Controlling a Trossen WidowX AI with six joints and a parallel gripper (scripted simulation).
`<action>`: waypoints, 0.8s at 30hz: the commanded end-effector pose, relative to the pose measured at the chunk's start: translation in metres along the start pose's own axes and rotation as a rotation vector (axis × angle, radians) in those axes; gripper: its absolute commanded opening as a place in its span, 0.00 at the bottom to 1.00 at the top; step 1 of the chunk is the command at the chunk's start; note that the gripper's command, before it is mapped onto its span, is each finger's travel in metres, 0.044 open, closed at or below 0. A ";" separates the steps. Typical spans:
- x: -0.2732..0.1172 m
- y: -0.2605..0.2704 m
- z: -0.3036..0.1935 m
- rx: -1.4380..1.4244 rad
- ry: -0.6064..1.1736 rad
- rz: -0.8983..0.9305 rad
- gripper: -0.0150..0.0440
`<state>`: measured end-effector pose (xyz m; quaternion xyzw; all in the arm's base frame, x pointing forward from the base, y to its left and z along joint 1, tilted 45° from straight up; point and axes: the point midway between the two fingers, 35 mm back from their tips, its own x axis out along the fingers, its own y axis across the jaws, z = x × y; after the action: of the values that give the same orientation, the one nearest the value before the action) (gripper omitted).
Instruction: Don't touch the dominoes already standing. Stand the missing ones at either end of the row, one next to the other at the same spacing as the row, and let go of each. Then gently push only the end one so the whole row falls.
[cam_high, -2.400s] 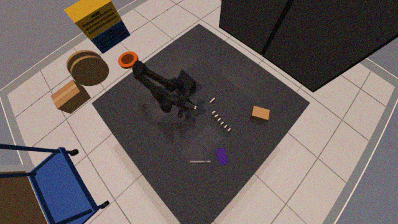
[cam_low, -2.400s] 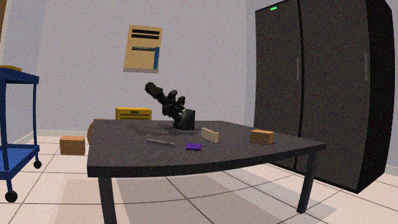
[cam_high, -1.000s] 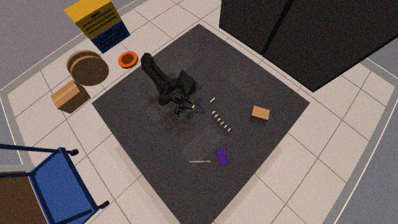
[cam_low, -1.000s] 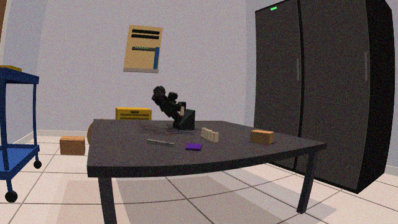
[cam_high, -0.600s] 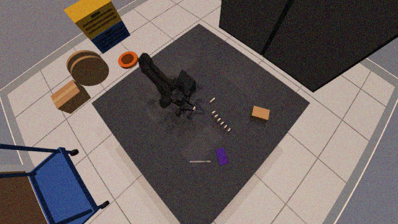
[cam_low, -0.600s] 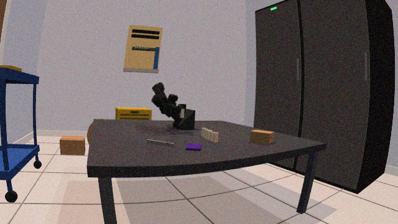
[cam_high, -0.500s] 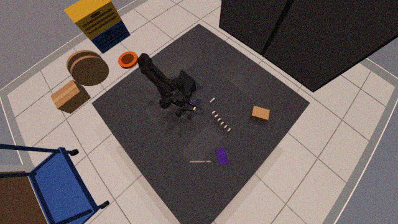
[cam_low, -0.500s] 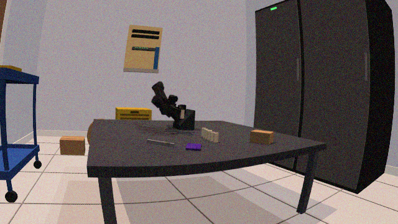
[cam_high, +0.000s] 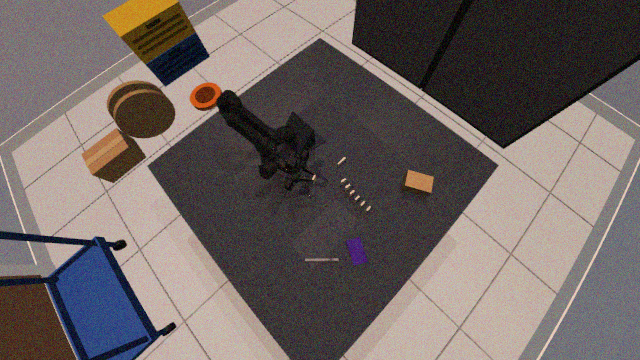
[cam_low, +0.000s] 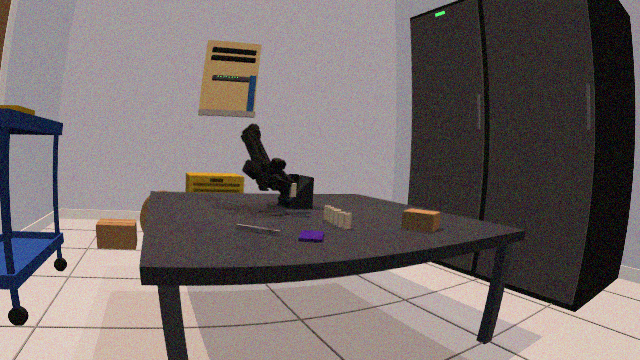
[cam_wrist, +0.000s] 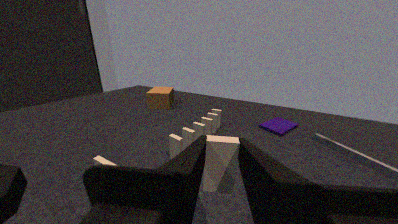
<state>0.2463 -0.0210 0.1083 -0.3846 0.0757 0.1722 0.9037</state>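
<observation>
A row of several cream dominoes (cam_high: 352, 192) (cam_low: 338, 218) (cam_wrist: 199, 130) stands upright on the dark table. My gripper (cam_high: 314, 178) (cam_low: 293, 190) (cam_wrist: 221, 141) is shut on another cream domino (cam_high: 314, 177) (cam_low: 293, 189) (cam_wrist: 221, 155), held upright above the table. It is on the robot-base side of the row, short of the row's near end and apart from it. A loose domino (cam_high: 341, 160) (cam_wrist: 104, 160) lies flat short of the row's near end, to the left in the wrist view. It cannot be made out in the exterior view. The fingers hide the held domino's sides in the wrist view.
An orange-brown box (cam_high: 419, 181) (cam_low: 421, 220) (cam_wrist: 160, 98) sits beyond the row. A flat purple block (cam_high: 356, 251) (cam_low: 311, 236) (cam_wrist: 278, 125) and a thin pale rod (cam_high: 321, 260) (cam_low: 258, 228) (cam_wrist: 355, 151) lie on the other side.
</observation>
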 end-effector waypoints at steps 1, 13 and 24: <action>0.001 0.000 -0.006 -0.004 -0.001 0.003 0.44; 0.001 0.001 -0.025 -0.002 -0.001 0.004 0.44; 0.000 0.003 -0.042 0.002 -0.003 0.001 0.44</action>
<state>0.2458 -0.0469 0.0810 -0.3827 0.0766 0.1724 0.9044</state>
